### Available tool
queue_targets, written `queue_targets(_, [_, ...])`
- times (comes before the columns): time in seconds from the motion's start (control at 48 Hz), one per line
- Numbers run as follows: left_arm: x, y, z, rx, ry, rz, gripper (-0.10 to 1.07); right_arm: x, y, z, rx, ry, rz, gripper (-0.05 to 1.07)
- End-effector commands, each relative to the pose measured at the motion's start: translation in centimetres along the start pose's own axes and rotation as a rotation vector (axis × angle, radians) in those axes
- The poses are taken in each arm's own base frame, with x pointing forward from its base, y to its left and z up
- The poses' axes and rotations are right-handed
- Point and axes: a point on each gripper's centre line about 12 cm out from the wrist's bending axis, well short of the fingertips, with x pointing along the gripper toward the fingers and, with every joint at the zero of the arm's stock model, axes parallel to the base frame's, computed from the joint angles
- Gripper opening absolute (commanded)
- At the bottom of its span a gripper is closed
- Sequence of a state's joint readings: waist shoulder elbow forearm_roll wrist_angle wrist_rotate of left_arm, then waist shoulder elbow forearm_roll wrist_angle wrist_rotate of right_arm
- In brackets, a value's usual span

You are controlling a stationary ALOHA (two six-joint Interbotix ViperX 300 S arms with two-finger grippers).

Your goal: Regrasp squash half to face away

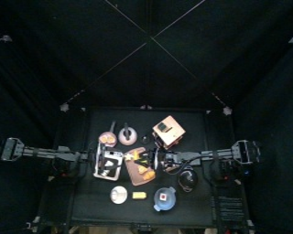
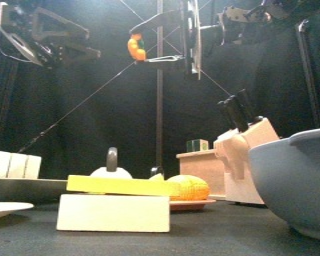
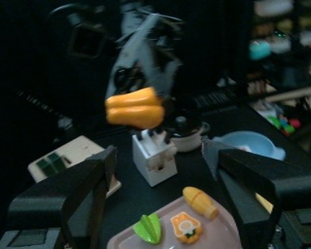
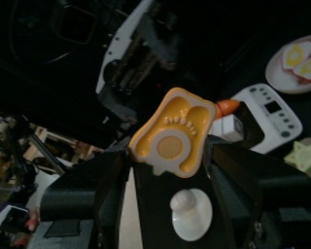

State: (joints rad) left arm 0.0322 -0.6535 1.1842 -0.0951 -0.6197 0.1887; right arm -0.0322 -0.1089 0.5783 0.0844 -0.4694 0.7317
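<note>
Squash half, orange plastic toy (image 4: 175, 131), held high above surface, gripped across its width in right pincer (image 4: 171, 160), cut face toward its wrist camera. Left pincer (image 3: 165, 190) wide, empty, nearby. Risk: grip slips, squash drops onto clutter below.

The squash half (image 4: 174, 136) is orange with a pale yellow cut face, clamped between black tool jaws.

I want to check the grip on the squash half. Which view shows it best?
The right wrist view: the squash half sits mid-frame, cut face visible, between the right gripper jaws. Left wrist shows its rind; front shows it small overhead; top shows it small, edge-on.
</note>
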Motion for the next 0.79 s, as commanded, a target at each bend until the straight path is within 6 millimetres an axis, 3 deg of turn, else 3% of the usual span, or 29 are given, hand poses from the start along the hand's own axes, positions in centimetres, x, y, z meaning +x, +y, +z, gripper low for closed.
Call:
queue_targets(0.0, [0.6,-0.1,1.0,0.03,-0.035,-0.005,1.02,-0.4,1.3,1.3,-0.002,-0.064,0.061,0.75])
queue_targets(0.188, [0.9,-0.1,1.8,0.032,-0.084,-0.001,1.02,-0.1,1.0,0.7,-0.041,-0.052,0.073,0.75])
queue_targets(0.375, [1.2,0.6,2.8,-0.289,-0.139,0.089,1.02,0.5,0.4,-0.1,-0.121,-0.018,0.08,0.75])
queue_targets(0.5, [1.3,1.0,2.2,-0.526,-0.122,0.146,1.02,0.8,0.9,-0.3,-0.197,0.003,0.115,0.75])
queue_targets(0.771, [2.6,-0.6,2.4,-0.612,-0.122,0.05,1.02,0.9,0.2,0.7,-0.347,0.022,0.14,0.75])
